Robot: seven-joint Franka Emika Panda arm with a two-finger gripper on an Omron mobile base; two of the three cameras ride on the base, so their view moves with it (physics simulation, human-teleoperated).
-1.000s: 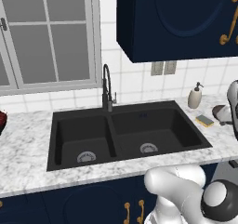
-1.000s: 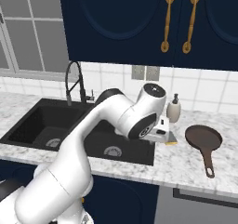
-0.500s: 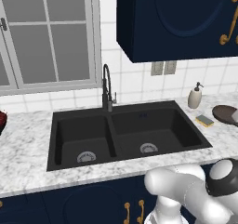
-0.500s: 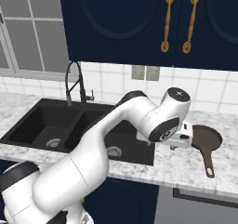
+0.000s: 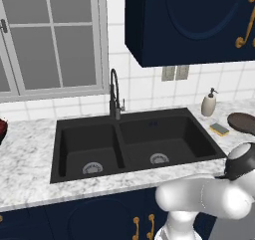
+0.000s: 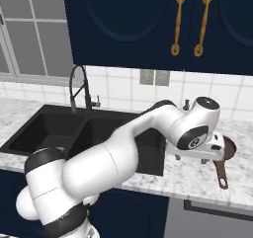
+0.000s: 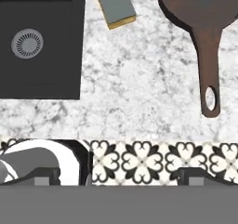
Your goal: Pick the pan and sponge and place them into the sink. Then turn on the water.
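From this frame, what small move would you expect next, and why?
Probably a shift of the open gripper toward the pan and down onto its handle. In the hand view the fingertips sit over the counter's front edge, short of the handle. The pan and sponge both lie on the marble counter, and the sink holds nothing.

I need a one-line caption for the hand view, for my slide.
Open claw above marble counter; pan and sponge beside sink.
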